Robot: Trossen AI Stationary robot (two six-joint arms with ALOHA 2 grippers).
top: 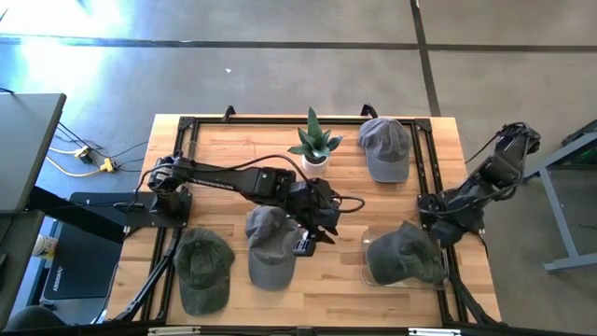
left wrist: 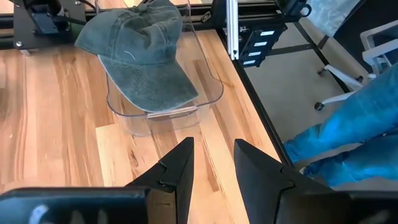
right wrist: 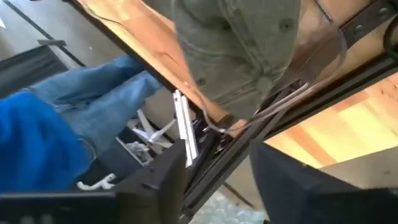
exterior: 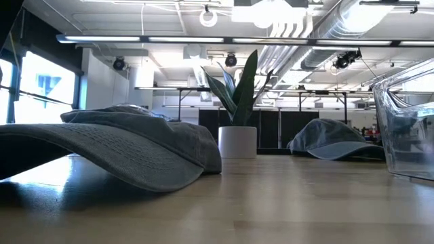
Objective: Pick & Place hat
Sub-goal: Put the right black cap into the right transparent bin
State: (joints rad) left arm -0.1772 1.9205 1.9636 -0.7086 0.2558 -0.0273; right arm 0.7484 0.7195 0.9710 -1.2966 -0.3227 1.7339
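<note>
Several caps lie on the wooden table. A grey-green hat (top: pixel 401 254) (left wrist: pixel 140 56) (right wrist: pixel 236 50) sits in a clear plastic bin (top: pixel 366 271) (left wrist: pixel 208 99) at the near right, its brim over the bin's rim. A grey hat (top: pixel 269 245) (exterior: pixel 122 146) lies crown up at the near middle. My left gripper (top: pixel 310 238) (left wrist: pixel 214 168) hovers open over that hat's right side with nothing between its fingers. My right gripper (top: pixel 437 227) (right wrist: pixel 217 186) is open at the table's right edge, just beyond the bin, and holds nothing.
A dark green cap (top: pixel 203 269) lies at the near left and a grey cap (top: pixel 384 149) (exterior: pixel 336 142) at the far right. A potted plant (top: pixel 315 145) (exterior: pixel 237 112) stands at the far middle. A person in blue jeans (left wrist: pixel 348 137) (right wrist: pixel 81 124) is beside the table.
</note>
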